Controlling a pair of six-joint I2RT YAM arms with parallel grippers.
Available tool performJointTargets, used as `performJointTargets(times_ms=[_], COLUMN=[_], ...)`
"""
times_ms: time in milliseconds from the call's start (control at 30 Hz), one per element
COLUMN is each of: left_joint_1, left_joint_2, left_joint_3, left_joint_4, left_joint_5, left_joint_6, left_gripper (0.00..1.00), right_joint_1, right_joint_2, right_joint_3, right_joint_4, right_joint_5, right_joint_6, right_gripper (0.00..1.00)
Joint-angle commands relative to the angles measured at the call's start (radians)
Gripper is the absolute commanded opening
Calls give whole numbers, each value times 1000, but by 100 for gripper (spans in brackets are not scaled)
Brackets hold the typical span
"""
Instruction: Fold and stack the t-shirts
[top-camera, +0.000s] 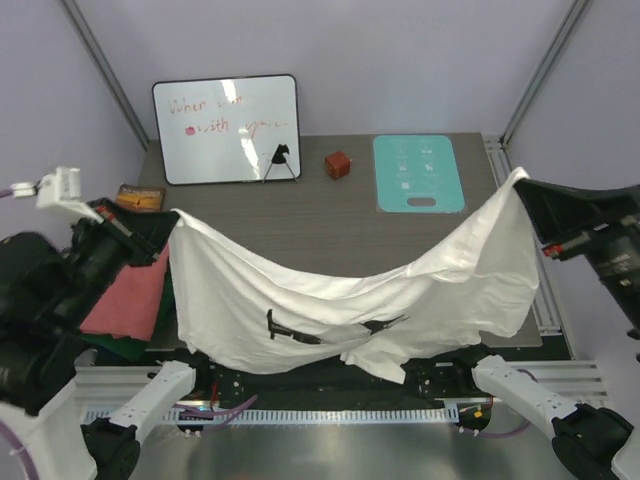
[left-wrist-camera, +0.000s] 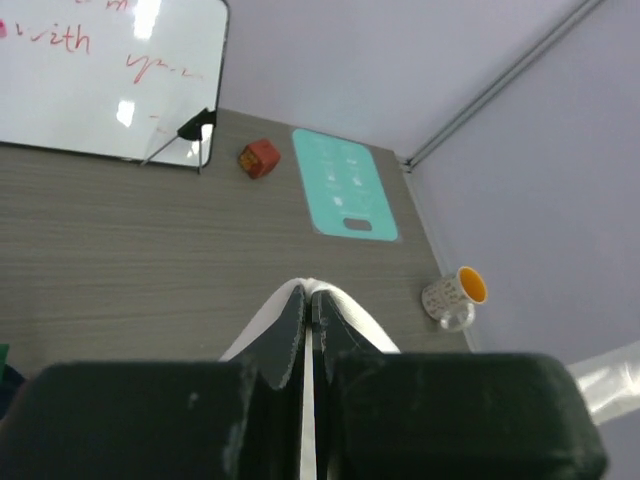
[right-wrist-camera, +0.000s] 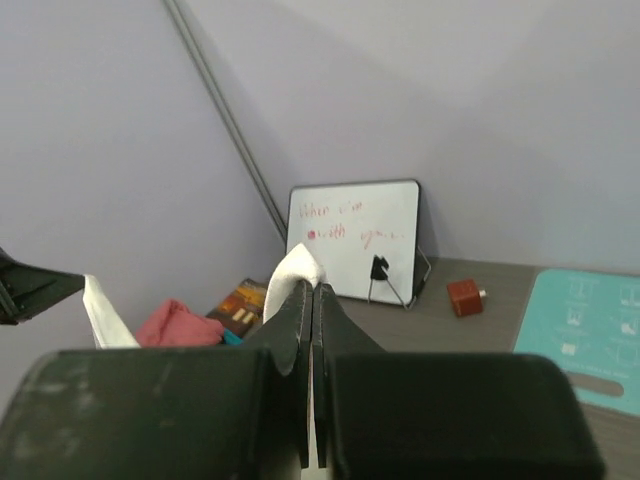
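The left tool (top-camera: 168, 220) is held raised, out to the left, jaws pinched on a corner of the white t-shirt (top-camera: 330, 290). The right tool (top-camera: 524, 182) is raised out to the right, likewise pinched on another corner.

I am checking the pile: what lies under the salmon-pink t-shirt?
Only an edge of a dark green t-shirt shows beneath the salmon-pink t-shirt. Anything lower is covered.

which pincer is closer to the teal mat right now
Right. The right pincer holds a corner of the white t-shirt just past the teal mat on its right side; the left pincer grips the other corner far to the mat's left, near the pink t-shirt.
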Motion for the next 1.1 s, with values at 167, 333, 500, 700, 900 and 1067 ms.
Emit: performJointTargets(times_ms=[167,333,500,700,900,1067], left_joint_1=[7,9,10,12,15,32], left_joint_2=[325,468,652,749,826,880], left_joint_3=[-482,-614,-627,-593,-552,-507], left_joint_4=[316,445,455,461,490,502], left_joint_5=[-246,-410,-471,-532,-604,-568], left_joint_6=[68,77,65,49,74,78], left_gripper=[0,0,0,0,0,0], right_joint_1=[-2,-22,-86,-121,-138,-259], right_joint_2=[132,225,334,443,497,567], right_joint_3=[-481,-644,-731,-761,-773,-696], right_joint_4=[142,276,314,310,326,351], right_joint_5=[223,320,326,427,527,447], right_joint_6=[-84,-127,-89,-32,-15,-2], right_gripper=[1,1,1,1,1,1])
